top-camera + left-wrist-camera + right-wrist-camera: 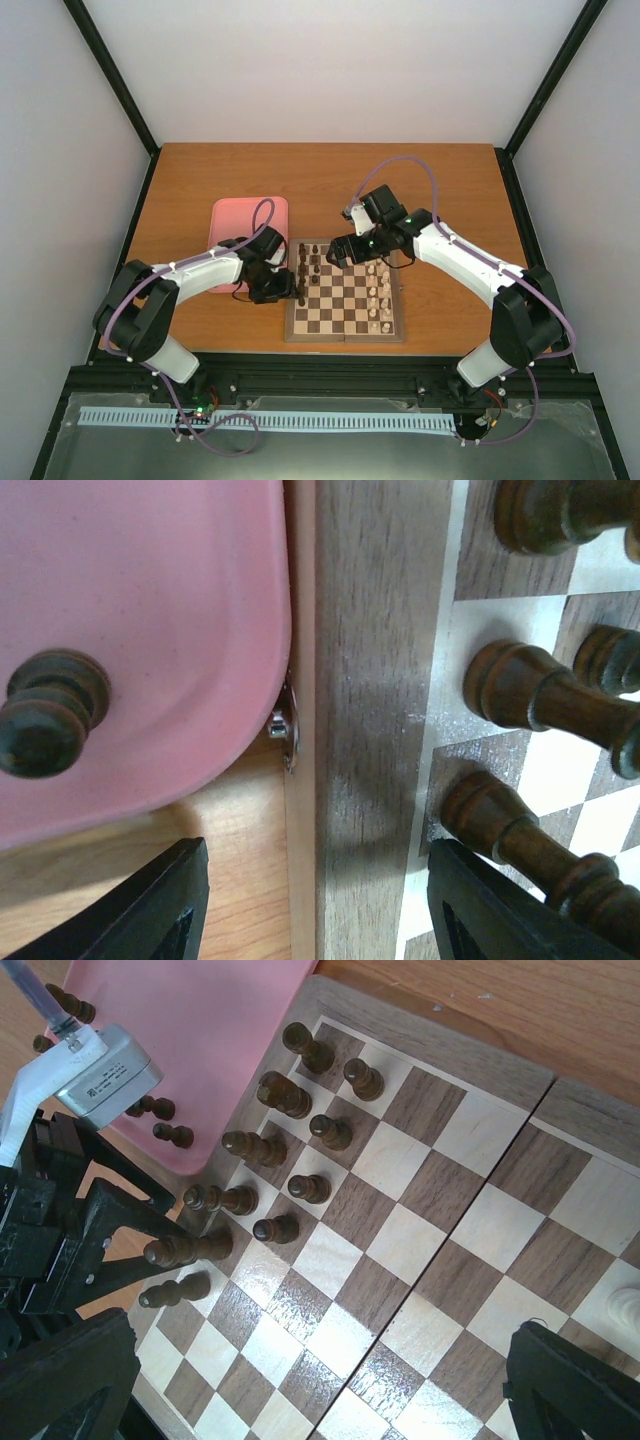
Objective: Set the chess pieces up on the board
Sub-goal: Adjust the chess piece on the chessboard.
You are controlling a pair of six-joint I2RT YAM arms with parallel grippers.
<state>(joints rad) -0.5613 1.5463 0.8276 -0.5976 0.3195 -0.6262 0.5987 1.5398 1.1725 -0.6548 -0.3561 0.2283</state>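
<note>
The board (pixel 345 305) lies in front of both arms. Several dark chess pieces (pixel 270 1150) stand in two columns along its left side, and a few more lie on the pink tray (pixel 210 1030). My left gripper (pixel 320 915) is open, low over the board's left border (pixel 370 730), with nothing between its fingers. Its right finger (pixel 500 910) is beside a dark piece (pixel 515 830). A few dark pieces rest on the tray (pixel 150 600). My right gripper (pixel 320 1400) hangs open above the board's middle squares, holding nothing.
Cream-white pieces (pixel 380 295) line the board's right side. The pink tray (pixel 240 225) touches the board's far left corner. The left arm's wrist and white camera box (pixel 95 1075) stand close to the right gripper over the tray edge.
</note>
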